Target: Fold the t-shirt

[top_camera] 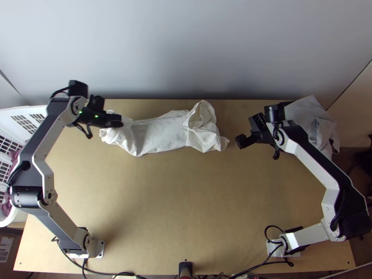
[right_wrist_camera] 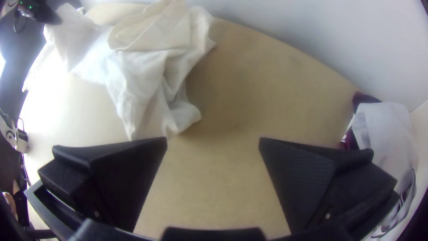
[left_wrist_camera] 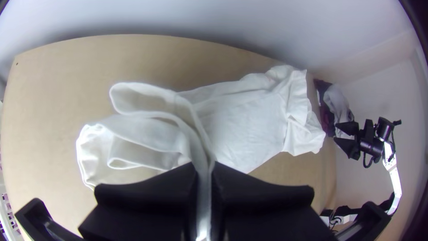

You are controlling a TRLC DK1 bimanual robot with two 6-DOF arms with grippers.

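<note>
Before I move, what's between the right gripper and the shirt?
Only bare table between the right gripper and the shirt; the top view shows it as a narrow strip.

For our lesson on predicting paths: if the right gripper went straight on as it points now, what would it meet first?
Probably bare tabletop beside the white shirt; the right gripper hangs at unclear height.

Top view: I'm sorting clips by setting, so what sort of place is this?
Probably a robotics lab or workshop: two jointed arms mounted on a wooden table, with white cloth on it.
</note>
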